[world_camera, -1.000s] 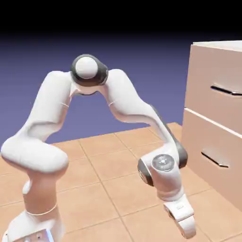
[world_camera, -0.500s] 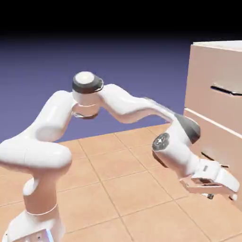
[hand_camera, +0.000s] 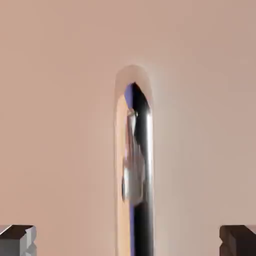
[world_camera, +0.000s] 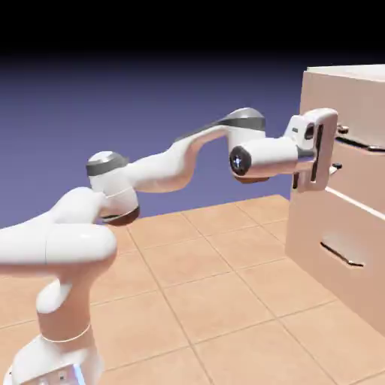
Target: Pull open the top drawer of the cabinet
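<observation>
- A boxy, matte beige cabinet [world_camera: 374, 69] stood at the exterior view's right, its flat fronts parted by a thin pale edge.
- The top drawer [world_camera: 362, 179], its upper front, was shut; its glossy dark metal handle [world_camera: 366, 145] was a slim bar.
- The lower drawer [world_camera: 307, 219] was shut too, with a matching bar [world_camera: 341, 254].
- A smooth, rounded white arm [world_camera: 167, 170] reached right across square, orange-tan tiles [world_camera: 225, 267] to the top drawer.
- The gripper [world_camera: 339, 149] was spread wide at the far-left end of the upper handle, one finger above it and one below, pinching nothing.
- In the hand view, the handle ran upright between the dark, blocky fingertips [hand_camera: 239, 241], its rounded end mirror-bright with streaks of black, cream and blue.
- Open room showed on both sides of the bar, between it and each fingertip.
</observation>
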`<state>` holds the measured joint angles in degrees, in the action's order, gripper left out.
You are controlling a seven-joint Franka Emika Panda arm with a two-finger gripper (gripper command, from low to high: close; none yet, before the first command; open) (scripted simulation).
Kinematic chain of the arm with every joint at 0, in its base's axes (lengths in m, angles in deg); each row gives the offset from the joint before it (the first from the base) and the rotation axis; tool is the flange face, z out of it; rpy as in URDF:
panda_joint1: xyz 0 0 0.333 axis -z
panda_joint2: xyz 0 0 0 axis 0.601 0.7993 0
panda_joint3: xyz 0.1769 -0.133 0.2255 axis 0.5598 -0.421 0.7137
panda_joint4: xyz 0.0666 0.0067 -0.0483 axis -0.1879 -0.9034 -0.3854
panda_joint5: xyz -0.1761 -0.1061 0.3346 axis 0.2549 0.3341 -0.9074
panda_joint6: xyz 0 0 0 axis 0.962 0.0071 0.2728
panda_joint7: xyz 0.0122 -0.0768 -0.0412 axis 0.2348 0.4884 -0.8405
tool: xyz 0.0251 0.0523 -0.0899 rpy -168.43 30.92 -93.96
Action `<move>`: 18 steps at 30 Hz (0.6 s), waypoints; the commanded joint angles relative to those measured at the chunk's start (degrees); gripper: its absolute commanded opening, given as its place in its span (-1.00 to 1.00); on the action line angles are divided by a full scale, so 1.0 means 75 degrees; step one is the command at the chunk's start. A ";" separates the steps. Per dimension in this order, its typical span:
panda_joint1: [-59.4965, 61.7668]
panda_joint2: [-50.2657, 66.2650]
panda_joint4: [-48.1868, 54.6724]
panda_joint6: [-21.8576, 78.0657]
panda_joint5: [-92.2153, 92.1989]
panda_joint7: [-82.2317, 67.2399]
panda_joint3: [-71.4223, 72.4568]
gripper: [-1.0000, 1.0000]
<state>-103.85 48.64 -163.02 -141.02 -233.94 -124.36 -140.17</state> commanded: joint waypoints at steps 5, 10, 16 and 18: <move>0.0459 -0.0051 0.0735 -0.0276 -0.0050 0.0083 0.0045 -1.00; -0.0403 0.0048 -0.0649 0.0246 0.0041 -0.0071 -0.0039 -1.00; -0.1490 0.0186 -0.2310 0.0826 0.0248 -0.0223 -0.0204 -1.00; -0.1868 0.0242 -0.2863 0.1004 0.0347 -0.0263 -0.0280 -1.00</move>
<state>-117.87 50.46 -184.49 -133.47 -231.13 -126.23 -142.28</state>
